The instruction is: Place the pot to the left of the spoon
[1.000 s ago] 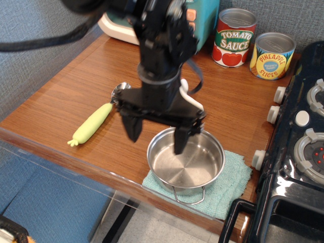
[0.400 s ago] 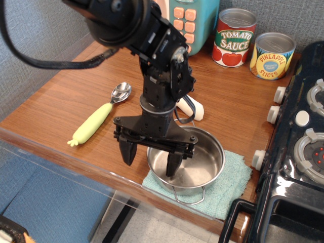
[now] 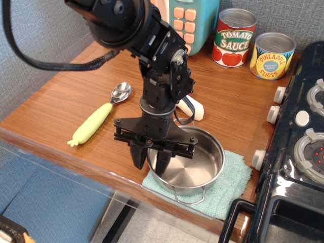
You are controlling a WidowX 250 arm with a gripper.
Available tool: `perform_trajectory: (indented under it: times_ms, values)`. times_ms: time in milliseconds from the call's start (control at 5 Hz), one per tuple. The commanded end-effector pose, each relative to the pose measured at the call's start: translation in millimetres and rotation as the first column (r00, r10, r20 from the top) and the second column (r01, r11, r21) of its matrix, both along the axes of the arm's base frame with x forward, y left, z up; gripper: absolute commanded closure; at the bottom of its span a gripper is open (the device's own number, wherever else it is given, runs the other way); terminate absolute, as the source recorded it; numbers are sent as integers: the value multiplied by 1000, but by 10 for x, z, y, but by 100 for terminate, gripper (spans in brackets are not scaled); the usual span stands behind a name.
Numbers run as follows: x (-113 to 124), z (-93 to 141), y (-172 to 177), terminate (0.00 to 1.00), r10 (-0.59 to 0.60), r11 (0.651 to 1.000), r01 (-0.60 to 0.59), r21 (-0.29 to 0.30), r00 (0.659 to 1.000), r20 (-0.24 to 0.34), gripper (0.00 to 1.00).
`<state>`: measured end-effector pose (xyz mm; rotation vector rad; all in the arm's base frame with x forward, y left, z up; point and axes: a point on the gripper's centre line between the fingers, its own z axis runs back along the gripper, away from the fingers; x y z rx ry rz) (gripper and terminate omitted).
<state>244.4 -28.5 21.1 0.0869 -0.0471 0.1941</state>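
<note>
On the counter are two cans [image 3: 235,38], one pot [image 3: 195,164], one spoon [image 3: 98,121], one cloth [image 3: 230,187] and one gripper [image 3: 150,161].

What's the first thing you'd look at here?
The big black arm in the middle, its gripper closing around the left rim of the shiny pot on a green cloth at the front edge. Left of it lies a spoon, and two bright cans, tomato sauce and pineapple, stand at the back.
</note>
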Motion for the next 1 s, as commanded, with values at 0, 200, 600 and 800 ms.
perform_trajectory:
  times_ms: [0,200,600,800]
  values:
    - [149,352,-59,0,-1,999,5,-48,996,88,100]
    - [365,807,35,0,72,994,-59,-95,988,136,100]
    - [758,1037,1055,0,361,932,-353,-78,923,134,100]
    - [629,983,1558,0,400,916,-396,-56,908,128,100]
